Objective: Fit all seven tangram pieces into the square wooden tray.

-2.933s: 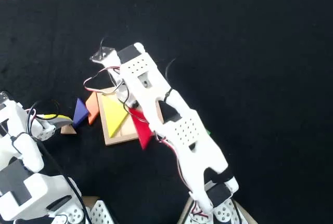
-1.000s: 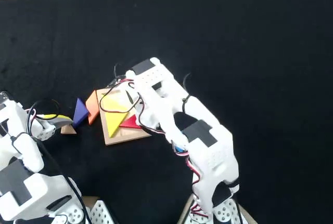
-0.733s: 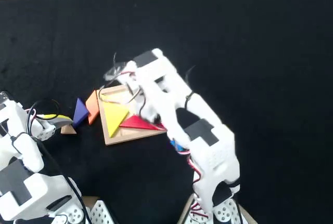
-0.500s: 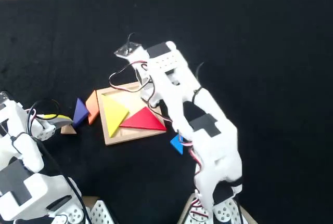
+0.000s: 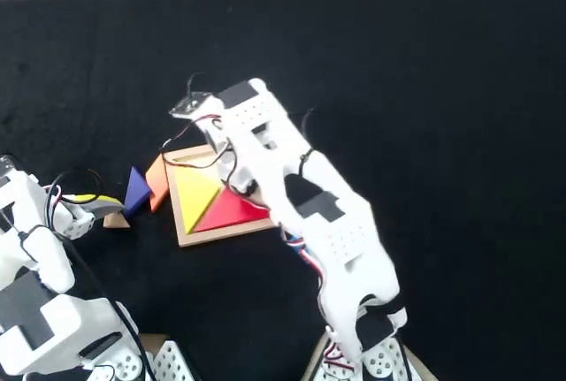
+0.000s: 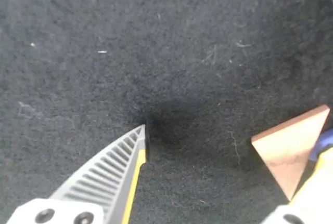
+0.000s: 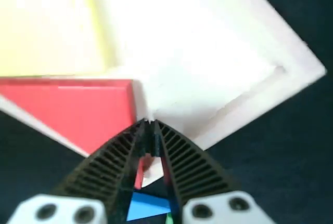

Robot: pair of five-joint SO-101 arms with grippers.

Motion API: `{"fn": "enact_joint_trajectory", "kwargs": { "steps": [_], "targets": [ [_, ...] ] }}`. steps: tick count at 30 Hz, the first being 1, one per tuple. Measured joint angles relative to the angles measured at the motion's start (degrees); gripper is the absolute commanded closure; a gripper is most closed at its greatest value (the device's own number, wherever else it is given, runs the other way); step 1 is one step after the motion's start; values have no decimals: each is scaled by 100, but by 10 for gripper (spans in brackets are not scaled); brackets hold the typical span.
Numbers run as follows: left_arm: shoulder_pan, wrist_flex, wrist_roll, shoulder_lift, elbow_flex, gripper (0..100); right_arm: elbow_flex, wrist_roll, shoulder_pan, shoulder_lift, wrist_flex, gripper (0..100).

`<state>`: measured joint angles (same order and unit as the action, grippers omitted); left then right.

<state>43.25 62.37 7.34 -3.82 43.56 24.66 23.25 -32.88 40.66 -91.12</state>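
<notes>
1. The big red triangle [image 5: 232, 213] was hanging over the near edge of the square wooden tray [image 5: 181, 232] a few seconds back. Now it lies inside, edge to edge with the big yellow triangle [image 5: 195, 194].
2. The right arm lifted off half a second ago and has come back down over the tray. The right gripper [image 7: 151, 126] has its fingers pinched together on nothing, tips on the bare tray floor right at the red triangle's corner. We read that as nudging it snug, not picking.
3. So we reckon that's two of seven in. The orange piece [image 5: 157, 179] and the dark blue triangle [image 5: 135, 191] lie just outside the tray's rim.
4. The small tan wooden triangle [image 6: 289, 151] is farther out by the left gripper [image 5: 95, 206], which hasn't budged. Its fingers are spread wide with nothing between them, and the tan triangle lies just beside one.
5. Hard to see: the small light blue triangle [image 7: 141, 207] lay in the open on the black cloth [image 5: 442, 89] beside the tray half a second ago. From above the right arm now covers it, and the right wrist view shows a sliver between the finger bases.
6. We can't tell whether the red one sits fully flat. Its near corner is hidden behind the fingers.
</notes>
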Motion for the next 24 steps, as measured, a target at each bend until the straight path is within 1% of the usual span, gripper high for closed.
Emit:
{"fn": "enact_joint_trajectory", "kwargs": {
  "steps": [6,13,21,24],
  "targets": [
    [0,0,0,0,0,535,387,0,9,0,-141,988],
    [0,0,0,0,0,535,422,-9,369,466,35,988],
    [0,0,0,0,0,535,492,-9,809,554,-624,988],
    [0,0,0,0,0,535,492,-9,976,589,-721,988]
  ]
}}
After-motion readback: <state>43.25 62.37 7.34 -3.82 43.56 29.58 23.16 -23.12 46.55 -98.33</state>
